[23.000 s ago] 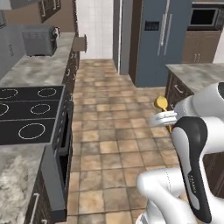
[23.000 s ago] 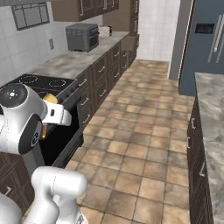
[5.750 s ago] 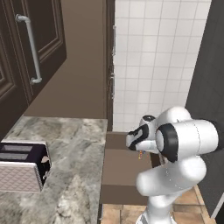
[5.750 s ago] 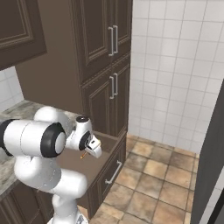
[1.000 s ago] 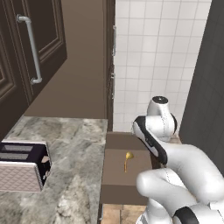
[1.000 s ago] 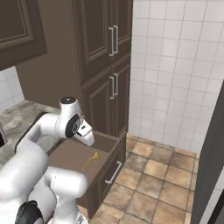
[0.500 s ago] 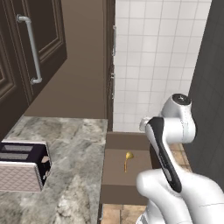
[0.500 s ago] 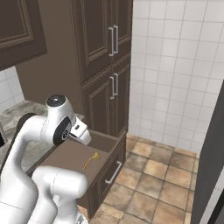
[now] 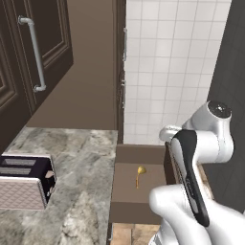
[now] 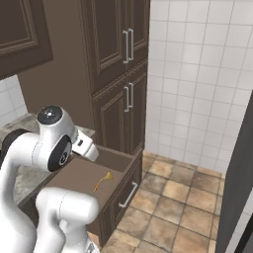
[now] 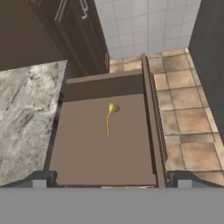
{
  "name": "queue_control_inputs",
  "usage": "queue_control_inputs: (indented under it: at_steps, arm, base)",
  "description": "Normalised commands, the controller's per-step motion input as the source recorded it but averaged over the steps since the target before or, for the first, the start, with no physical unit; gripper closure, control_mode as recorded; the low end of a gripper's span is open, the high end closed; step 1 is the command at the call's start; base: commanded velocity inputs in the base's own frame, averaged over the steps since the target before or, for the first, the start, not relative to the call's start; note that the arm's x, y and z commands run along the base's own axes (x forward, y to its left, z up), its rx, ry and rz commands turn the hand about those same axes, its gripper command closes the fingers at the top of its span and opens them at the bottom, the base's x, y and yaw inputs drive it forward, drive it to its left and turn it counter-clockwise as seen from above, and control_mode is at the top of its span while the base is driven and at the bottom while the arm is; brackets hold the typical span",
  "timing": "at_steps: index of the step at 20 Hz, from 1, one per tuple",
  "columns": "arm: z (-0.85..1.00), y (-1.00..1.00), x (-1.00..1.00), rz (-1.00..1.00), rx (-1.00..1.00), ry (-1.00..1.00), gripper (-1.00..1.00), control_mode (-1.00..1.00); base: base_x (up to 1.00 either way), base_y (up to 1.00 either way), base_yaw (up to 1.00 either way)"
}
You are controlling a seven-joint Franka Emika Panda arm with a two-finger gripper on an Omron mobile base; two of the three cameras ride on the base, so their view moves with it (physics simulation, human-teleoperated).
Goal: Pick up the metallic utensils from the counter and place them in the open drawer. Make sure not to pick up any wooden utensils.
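From where I sat, the golden utensil (image 11: 110,117) lay alone on the floor of the open drawer (image 11: 148,127), bowl end toward the cabinets — it also showed from the left (image 9: 139,174) and from the right (image 10: 103,181). My pincer (image 11: 109,179) hung above the drawer's near end with its tips spread as wide as they go, holding nothing. The marbled tabletop (image 9: 83,158) ran along one side of the drawer, and a toaster (image 9: 23,181) sat on it, well apart from the drawer. Tall dark cabinets (image 10: 121,69) stood right behind the drawer, white wall tiles (image 9: 167,57) beside them, brown floor tiles (image 10: 168,207) below. The arm's own white bulk (image 9: 201,158) blocked part of the drawer's right side in the left base view — nothing lay between the pincer and the utensil.
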Motion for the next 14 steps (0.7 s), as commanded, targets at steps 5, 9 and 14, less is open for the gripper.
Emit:
queue_control_inputs:
  at_steps: [5,9,14]
  arm:
    - [0.66,0.05,0.0,0.05,0.0,0.0,-1.0,-1.0]
    - [0.61,0.0,-0.08,0.01,0.0,-0.02,-1.0,-1.0]
    - [0.17,0.01,-0.07,0.01,0.0,0.0,-1.0,1.0]
  base:
    - [0.0,0.0,0.0]
    - [0.0,0.0,0.0]
    - [-0.49,0.0,0.0]
